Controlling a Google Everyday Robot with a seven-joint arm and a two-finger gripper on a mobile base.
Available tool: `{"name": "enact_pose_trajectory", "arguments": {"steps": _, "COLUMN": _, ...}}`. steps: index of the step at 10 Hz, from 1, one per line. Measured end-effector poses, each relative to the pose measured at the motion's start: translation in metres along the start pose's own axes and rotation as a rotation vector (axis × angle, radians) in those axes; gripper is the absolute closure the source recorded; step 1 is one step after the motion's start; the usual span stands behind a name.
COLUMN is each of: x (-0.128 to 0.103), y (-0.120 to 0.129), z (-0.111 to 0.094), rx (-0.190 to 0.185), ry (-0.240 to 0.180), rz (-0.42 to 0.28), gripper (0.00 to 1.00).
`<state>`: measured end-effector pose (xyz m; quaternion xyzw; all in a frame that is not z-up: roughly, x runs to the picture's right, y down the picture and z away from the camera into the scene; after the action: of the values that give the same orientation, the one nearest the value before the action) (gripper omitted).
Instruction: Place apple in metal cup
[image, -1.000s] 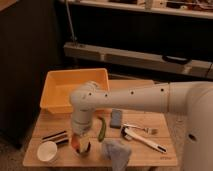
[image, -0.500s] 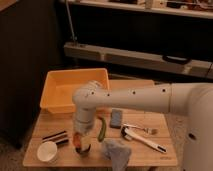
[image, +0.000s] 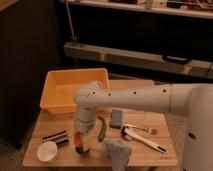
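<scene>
One hand (image: 81, 142) over round apple (image: 80, 141) (red-orange), wooden table (image: 165, 150)

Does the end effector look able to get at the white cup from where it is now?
Probably yes: the end effector hangs just right of the white cup, nothing visibly between them.

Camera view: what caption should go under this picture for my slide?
Robot arm reaching down, its gripper low over the wooden table beside a white cup, near a yellow bin.
</scene>
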<state>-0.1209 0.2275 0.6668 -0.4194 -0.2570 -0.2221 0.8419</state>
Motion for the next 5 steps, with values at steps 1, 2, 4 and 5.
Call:
{"name": "enact_pose_trajectory", "arguments": {"steps": 1, "x": 0.001, "y": 0.001, "z": -0.001, "rx": -0.005, "ry": -0.006, "rz": -0.007, "gripper": 0.2}}
{"name": "enact_pose_trajectory", "arguments": {"steps": 2, "x": 0.002, "y": 0.001, "z": -0.003, "rx": -0.01, "ry": -0.024, "rz": -0.018, "gripper": 0.2}}
{"name": "enact_pose_trajectory", "arguments": {"steps": 4, "x": 0.008, "y": 0.001, "z": -0.011, "rx": -0.004, "ry": -0.119, "rz": -0.008, "gripper": 0.2}}
{"name": "enact_pose_trajectory", "arguments": {"steps": 5, "x": 0.02, "y": -0.002, "z": -0.019, "rx": 0.015, "ry": -0.215, "rz": 0.041, "gripper": 0.2}}
